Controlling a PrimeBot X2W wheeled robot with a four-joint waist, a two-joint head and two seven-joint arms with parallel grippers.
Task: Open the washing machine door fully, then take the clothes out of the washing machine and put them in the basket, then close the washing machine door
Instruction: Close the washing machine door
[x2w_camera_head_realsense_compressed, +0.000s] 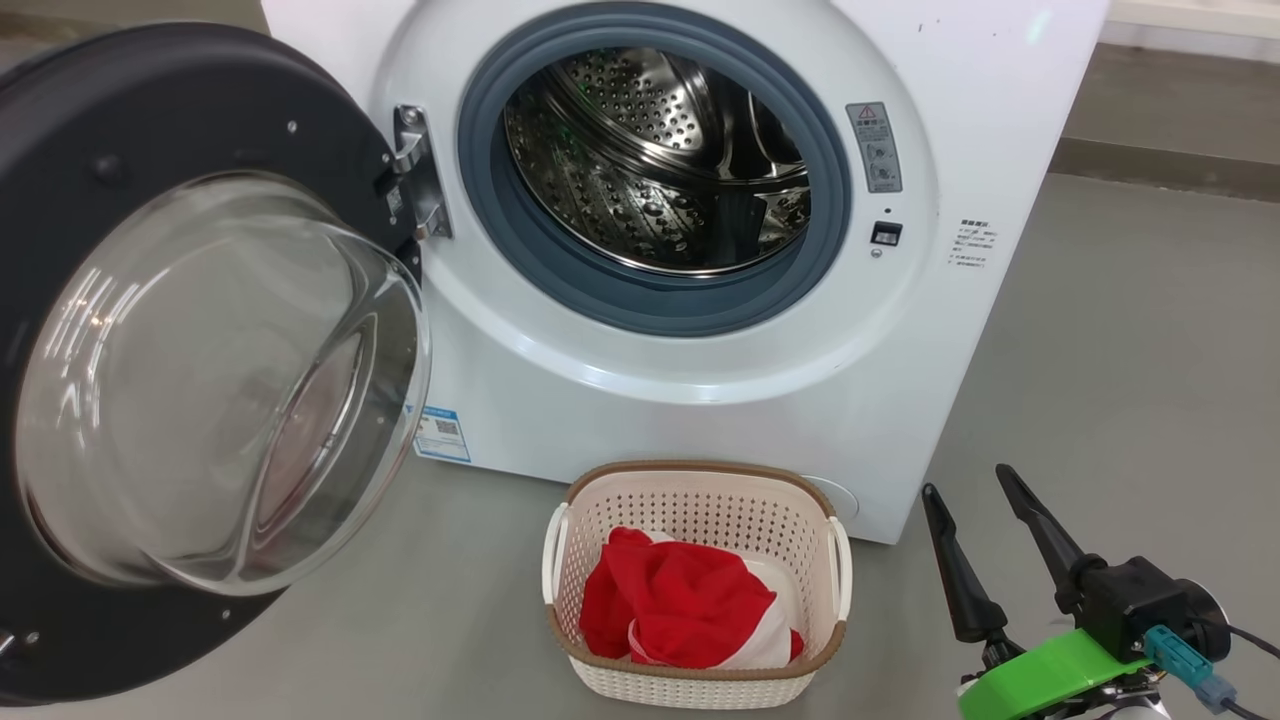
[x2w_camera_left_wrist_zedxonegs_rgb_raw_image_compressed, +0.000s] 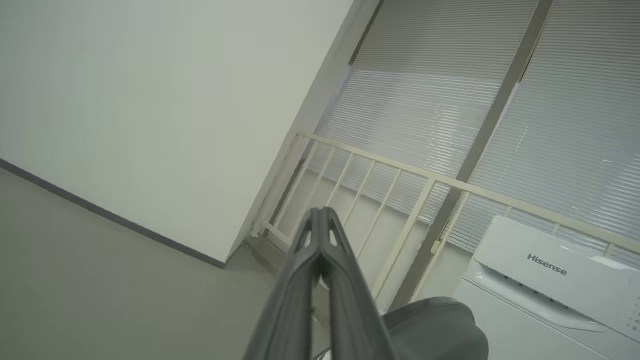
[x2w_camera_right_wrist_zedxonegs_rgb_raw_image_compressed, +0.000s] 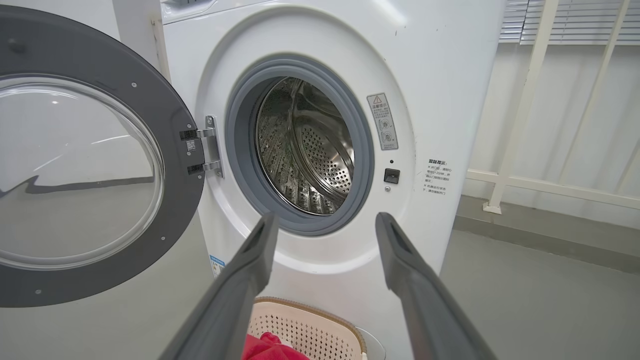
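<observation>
My right gripper (x2w_camera_head_realsense_compressed: 966, 480) hangs low at the right, off to the right of the basket (x2w_camera_head_realsense_compressed: 700, 478) and clear of it. Its two fingers are spread wide and have nothing between them. In my right wrist view they point at the front of the washer (x2w_camera_head_realsense_compressed: 700, 400), and the grey ring (x2w_camera_head_realsense_compressed: 650, 305) of its opening sits in the gap between the tips.

My left gripper (x2w_camera_left_wrist_zedxonegs_rgb_raw_image_compressed: 320, 212) has its fingers pressed together, and I see nothing caught between them. It points up at a room corner where a pale wall (x2w_camera_left_wrist_zedxonegs_rgb_raw_image_compressed: 150, 100) meets a white railing (x2w_camera_left_wrist_zedxonegs_rgb_raw_image_compressed: 380, 165) and blinds (x2w_camera_left_wrist_zedxonegs_rgb_raw_image_compressed: 425, 90). The washer's top panel lies at the lower right of that view.

The door (x2w_camera_head_realsense_compressed: 150, 110) stands swung wide open on its hinge (x2w_camera_head_realsense_compressed: 415, 170) at the left of the opening, with its glass bowl bulging towards me. Behind the ring the steel drum (x2w_camera_head_realsense_compressed: 660, 160) shows its perforated wall.

The basket sits on the floor (x2w_camera_head_realsense_compressed: 1120, 350), just in front of the washer and below the opening. The clothes (x2w_camera_head_realsense_compressed: 680, 600) lie bunched inside it, red with some white, below its brown rim.
</observation>
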